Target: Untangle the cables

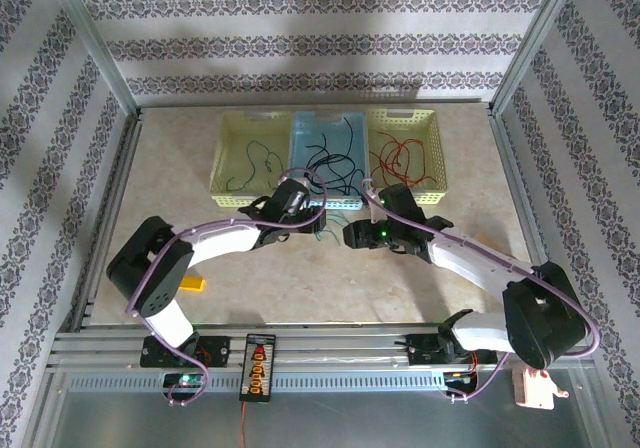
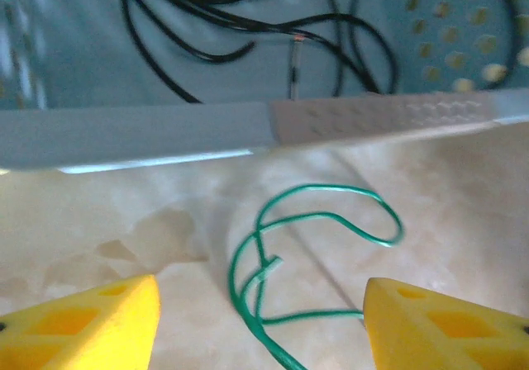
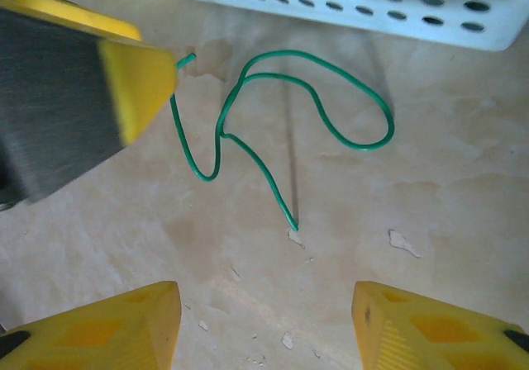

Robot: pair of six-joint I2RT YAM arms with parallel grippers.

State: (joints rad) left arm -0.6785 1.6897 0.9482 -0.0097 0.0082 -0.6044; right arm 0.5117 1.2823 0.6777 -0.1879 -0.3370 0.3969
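- The green cable [image 3: 281, 53] lies loose on the table [image 3: 413, 205], curled into two open loops. It is a single strand, and I judge it free of the other cables.
- From the right hand [image 3: 264, 320], the cable lies straight ahead. Its spread runs mostly crosswise to the hand. One free end points back toward the gap between the fingers, and the other end reaches forward and to the left.
- From the left hand [image 2: 260, 320], the cable lies ahead and low. Its strands run down into the gap, closer to the finger on the right of the left wrist view.
- Left hand: the fingers stand wide apart with nothing clamped. In the right wrist view, one left fingertip [image 3: 140, 81] sits at the cable's far-left end, touching it or just beside it.
- Right hand: the fingers stand apart and hold nothing.
- Nearer hand: the left. The right hand stands back from the cable with bare table between them.
- Edge: the wall of the blue basket [image 2: 165, 135] runs just beyond the loops. The black cables [image 2: 248, 11] lie inside it.
- Open room: the table is bare on the hand side of the cable, so a pull back toward the hands has space. A forward push would meet the basket wall.
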